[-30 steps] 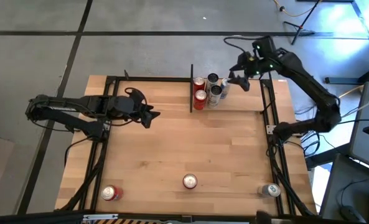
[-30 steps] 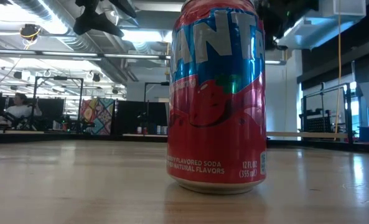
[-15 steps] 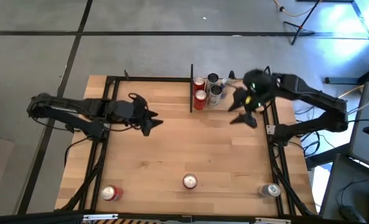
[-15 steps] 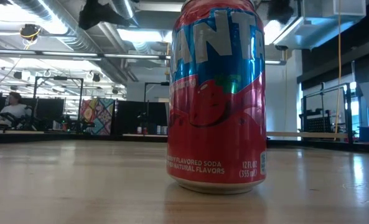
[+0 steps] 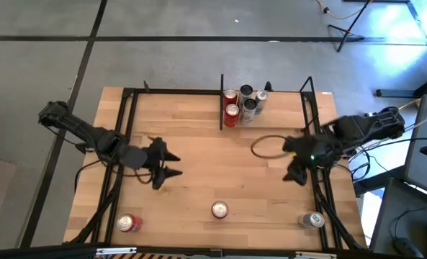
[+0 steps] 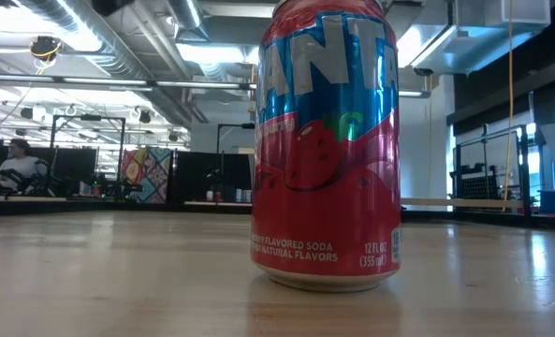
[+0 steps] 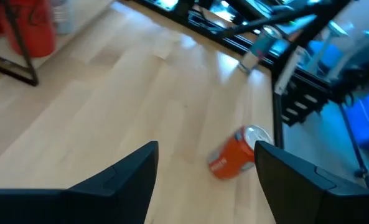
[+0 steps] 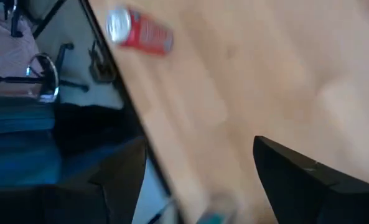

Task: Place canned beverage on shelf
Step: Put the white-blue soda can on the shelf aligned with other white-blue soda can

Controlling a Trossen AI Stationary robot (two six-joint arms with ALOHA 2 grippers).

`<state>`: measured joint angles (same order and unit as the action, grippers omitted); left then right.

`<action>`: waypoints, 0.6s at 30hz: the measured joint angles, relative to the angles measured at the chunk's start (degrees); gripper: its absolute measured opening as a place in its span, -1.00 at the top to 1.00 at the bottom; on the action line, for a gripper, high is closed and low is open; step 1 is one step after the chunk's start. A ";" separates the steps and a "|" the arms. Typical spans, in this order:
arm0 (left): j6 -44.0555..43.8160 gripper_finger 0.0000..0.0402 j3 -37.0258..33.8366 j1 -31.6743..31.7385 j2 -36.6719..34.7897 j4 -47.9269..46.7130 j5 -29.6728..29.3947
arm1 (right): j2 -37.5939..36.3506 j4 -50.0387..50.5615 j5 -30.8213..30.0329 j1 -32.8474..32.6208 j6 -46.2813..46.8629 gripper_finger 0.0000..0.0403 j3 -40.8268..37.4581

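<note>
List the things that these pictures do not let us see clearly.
- Low view: the red Fanta can fills the middle and hides the shelf; its top is cut off.
- High view: labels of the shelf cans are too small.
- Right wrist view: motion blur smears the red can.

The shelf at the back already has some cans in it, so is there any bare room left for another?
Yes. The shelf is crowded only beside its upright side panel, where the cluster of cans stands. From those cans to the end post, its wooden floor is bare. The wide middle of the table between both grippers is bare too.
</note>
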<state>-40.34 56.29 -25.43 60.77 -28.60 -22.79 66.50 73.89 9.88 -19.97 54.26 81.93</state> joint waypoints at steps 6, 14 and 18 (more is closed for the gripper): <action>0.44 -0.26 0.00 -6.57 2.56 -0.04 -6.37 | 1.31 2.29 4.51 -13.85 25.25 -0.39 -0.02; 0.48 -0.26 0.00 -8.06 8.03 -0.04 -8.08 | 6.75 1.04 3.18 -29.00 47.35 -0.39 -0.04; 0.42 -0.26 -0.06 -8.06 9.91 -0.04 -7.89 | 9.31 5.16 5.43 -29.57 47.06 -0.39 -0.04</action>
<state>-39.92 56.23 -33.50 70.68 -28.64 -30.68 75.81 79.05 15.31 -49.54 101.31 81.89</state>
